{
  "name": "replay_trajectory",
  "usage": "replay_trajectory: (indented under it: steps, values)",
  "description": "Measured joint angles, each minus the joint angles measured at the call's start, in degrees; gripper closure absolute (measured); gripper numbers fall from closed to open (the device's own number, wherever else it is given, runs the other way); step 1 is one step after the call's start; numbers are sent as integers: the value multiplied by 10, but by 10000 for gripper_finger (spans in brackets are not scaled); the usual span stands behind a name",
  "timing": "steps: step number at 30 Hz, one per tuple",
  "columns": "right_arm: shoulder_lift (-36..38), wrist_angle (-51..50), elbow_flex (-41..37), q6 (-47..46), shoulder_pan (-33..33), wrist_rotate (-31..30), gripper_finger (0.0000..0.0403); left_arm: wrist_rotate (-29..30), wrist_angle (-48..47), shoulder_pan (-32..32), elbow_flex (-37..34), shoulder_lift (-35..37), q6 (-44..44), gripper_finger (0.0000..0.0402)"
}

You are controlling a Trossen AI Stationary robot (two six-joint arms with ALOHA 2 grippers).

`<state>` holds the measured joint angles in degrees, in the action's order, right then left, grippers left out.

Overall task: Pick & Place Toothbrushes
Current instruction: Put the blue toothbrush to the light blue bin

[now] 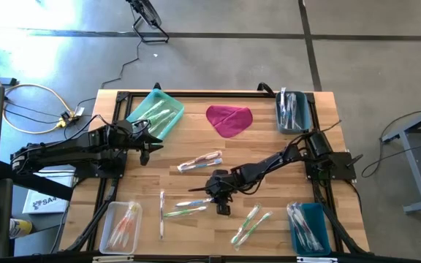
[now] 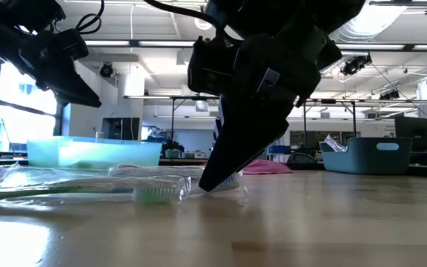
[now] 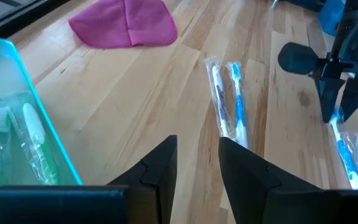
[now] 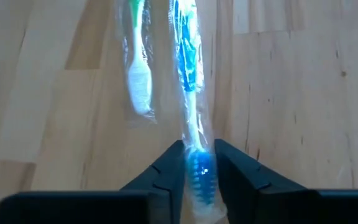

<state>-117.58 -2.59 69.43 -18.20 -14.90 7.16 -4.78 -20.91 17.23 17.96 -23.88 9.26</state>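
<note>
The right gripper (image 4: 199,163) is reaching down to the wooden table (image 1: 269,157) near its front middle, and its two dark fingers (image 4: 163,171) are pressing against either side of the bristle end of a blue toothbrush (image 4: 188,81) in a clear wrapper, which is lying flat on the wood. Just beside it a wrapped green-and-white toothbrush (image 4: 137,68) is lying parallel. In the low view the same gripper (image 2: 224,174) is touching down at the table top, with a green-headed brush (image 2: 150,193) lying nearer the camera. Around it, more loose brushes are lying on the wood: a pair near the front right (image 1: 251,225), one upright white one (image 1: 161,214) to the left, and a blue pair (image 1: 199,161) toward the middle. At the front corners, a clear tray (image 1: 107,235) is holding pink-orange brushes and a blue bin (image 1: 320,218) is holding wrapped ones. Farther back, the left gripper (image 1: 146,150) is hovering over the left side with its fingers (image 3: 157,165) standing slightly apart and gripping nothing, beside a light green tray (image 1: 168,98) of green brushes. At the far edge a magenta cloth (image 1: 229,119) is lying, and a dark bin (image 1: 307,117) with more brushes is sitting in the far right corner.
</note>
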Motion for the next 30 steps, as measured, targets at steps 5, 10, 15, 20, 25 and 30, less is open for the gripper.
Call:
replay_trajectory:
  steps: [5,10,15,20,25,30]
  values:
    - [0,-1,0,-2,0,-8,372,0,-24,0,0,0,0,286]
    - [0,-3,0,-2,0,-11,397,0,-19,0,0,0,-4,286]
    - [2,-5,0,-2,0,-13,399,0,-10,0,0,0,-4,286]
    - [16,-15,-2,-2,4,-13,399,0,-10,0,0,0,-4,286]
    - [53,-36,-2,-12,12,-36,399,-1,-2,0,0,0,-4,286]
    - [108,-101,-1,-22,13,-127,399,0,3,0,0,0,-4,286]
